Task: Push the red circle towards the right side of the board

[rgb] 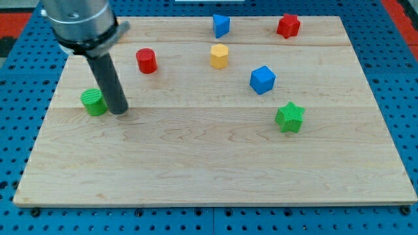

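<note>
Moving at the table's (196, 170) left by the green circle (94, 102), my tip (119, 111) is being kept off the red circle (146, 61), still unpushed; no pincer is fitted.

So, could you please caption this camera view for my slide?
My tip is moving beside the green circle, below-left of the red circle awaiting its rightward push.

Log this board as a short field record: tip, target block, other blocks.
tip: my tip on the board, just right of the green circle
target: red circle, above and right of my tip, untouched
right of target: yellow hexagon, blue cube, green star
top edge: blue block, red star
</note>
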Controlling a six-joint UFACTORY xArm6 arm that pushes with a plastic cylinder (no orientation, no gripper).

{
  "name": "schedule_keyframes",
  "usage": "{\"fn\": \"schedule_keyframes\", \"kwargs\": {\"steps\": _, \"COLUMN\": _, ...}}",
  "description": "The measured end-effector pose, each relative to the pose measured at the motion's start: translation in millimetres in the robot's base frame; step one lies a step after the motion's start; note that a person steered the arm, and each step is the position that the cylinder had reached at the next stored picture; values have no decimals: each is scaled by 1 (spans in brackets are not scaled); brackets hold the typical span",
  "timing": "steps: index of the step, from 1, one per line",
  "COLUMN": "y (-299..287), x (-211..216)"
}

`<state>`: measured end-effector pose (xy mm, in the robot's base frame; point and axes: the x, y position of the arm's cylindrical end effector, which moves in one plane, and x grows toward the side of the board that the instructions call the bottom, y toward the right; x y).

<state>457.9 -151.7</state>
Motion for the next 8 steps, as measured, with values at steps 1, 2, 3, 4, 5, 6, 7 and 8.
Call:
{"fn": "schedule_keyframes", "kwargs": {"steps": 1, "y": -41, "x": -16}}
{"fn": "schedule_keyframes", "kwargs": {"steps": 2, "y": -55, "x": -60}}
{"fn": "schedule_keyframes", "kwargs": {"steps": 3, "y": -43, "x": -75}}
{"fn": "schedule_keyframes", "kwargs": {"steps": 4, "y": -37, "x": -94}}
{"fn": "schedule_keyframes", "kwargs": {"steps": 5, "y": -35, "x": -110}}
{"fn": "schedule_keyframes", "kwargs": {"steps": 6, "y": -35, "x": -128}}
{"fn": "schedule_keyframes", "kwargs": {"steps": 7, "y": -35, "x": -128}}
{"fn": "schedule_keyframes", "kwargs": {"steps": 8, "y": -34, "x": -128}}
